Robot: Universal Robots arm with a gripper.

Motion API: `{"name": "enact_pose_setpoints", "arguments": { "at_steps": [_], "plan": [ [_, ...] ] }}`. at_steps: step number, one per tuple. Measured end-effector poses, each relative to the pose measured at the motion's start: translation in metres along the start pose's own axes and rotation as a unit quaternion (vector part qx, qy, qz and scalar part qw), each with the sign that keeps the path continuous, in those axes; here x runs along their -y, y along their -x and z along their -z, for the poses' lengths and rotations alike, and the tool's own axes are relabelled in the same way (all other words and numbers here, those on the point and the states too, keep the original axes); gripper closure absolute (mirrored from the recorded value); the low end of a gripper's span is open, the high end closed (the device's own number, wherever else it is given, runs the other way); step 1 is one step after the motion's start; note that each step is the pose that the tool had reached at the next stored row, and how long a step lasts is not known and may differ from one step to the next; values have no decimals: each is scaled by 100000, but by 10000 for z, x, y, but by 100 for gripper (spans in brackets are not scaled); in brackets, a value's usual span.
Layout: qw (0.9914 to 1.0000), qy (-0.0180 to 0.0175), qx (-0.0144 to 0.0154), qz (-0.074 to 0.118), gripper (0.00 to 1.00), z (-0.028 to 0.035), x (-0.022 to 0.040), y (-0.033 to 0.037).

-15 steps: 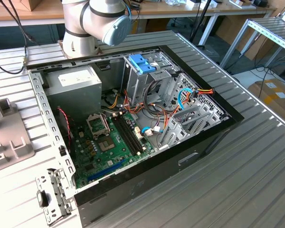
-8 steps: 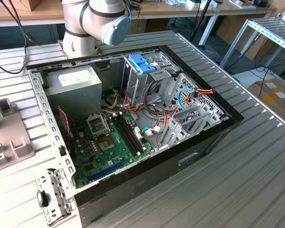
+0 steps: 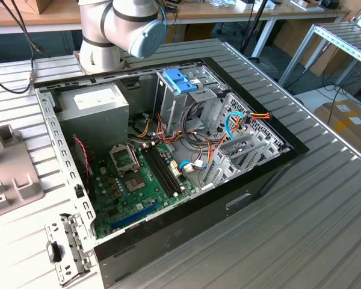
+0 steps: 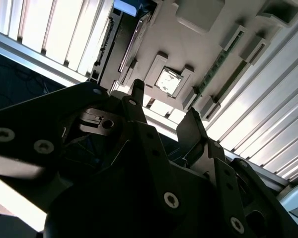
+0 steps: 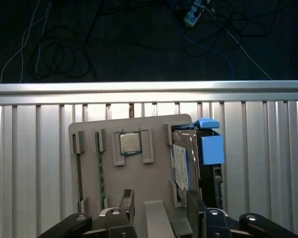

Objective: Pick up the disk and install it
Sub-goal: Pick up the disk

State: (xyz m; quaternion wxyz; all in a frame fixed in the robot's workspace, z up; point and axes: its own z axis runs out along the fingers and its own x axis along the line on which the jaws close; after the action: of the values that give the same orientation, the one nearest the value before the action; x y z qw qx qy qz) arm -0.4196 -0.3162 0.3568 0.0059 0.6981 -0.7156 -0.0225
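The disk [image 5: 181,166] stands on edge in a slot at one side of a grey fixture tray [image 5: 154,134]. Its white-and-blue label faces the tray's middle, and its light-blue carrier rail [image 5: 211,148] sticks out at the far side. My gripper [image 5: 160,207] hovers above the near end of the tray, open, with nothing held; the disk lies just beyond one fingertip [image 5: 193,201]. In the second wrist view the gripper [image 4: 164,111] shows in dark outline before the same tray, and the disk [image 4: 134,42] is seen edge-on.
The tray also carries a processor chip [image 5: 130,144] and memory sticks [image 5: 101,168]. In the exterior view an open computer case [image 3: 168,150] lies on the slatted table, with a drive cage and blue latch [image 3: 180,81], a power-supply box [image 3: 99,102] and the arm's base [image 3: 120,30] behind it.
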Motion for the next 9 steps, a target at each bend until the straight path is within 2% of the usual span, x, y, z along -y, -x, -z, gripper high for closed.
{"name": "enact_pose_setpoints", "arguments": {
  "at_steps": [9],
  "plan": [
    [100000, 6, -2, -2, 46, -5, -20, 56]
  ]
}}
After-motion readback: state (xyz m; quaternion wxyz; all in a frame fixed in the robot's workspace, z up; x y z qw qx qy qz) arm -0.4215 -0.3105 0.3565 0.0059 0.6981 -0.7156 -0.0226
